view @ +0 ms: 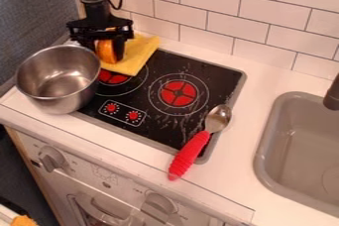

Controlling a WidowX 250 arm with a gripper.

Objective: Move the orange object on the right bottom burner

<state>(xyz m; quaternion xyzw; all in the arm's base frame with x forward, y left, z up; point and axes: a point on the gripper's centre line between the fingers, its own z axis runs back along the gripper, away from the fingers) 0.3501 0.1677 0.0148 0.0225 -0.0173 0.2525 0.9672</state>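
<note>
End effector (106, 54) closed around orange object (105, 50), fingers part-open at its width, at stove (205, 69)'s far left corner, by yellow cloth (140, 54). Pot (59, 79) at stove's left; red-handled spoon (190, 153) across stove's near right corner.

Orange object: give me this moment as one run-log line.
gripper: holding orange object | at: yellow cloth | right burner: object not yet there | metal pot: left | red-handled spoon: across front-right edge of stove
</note>
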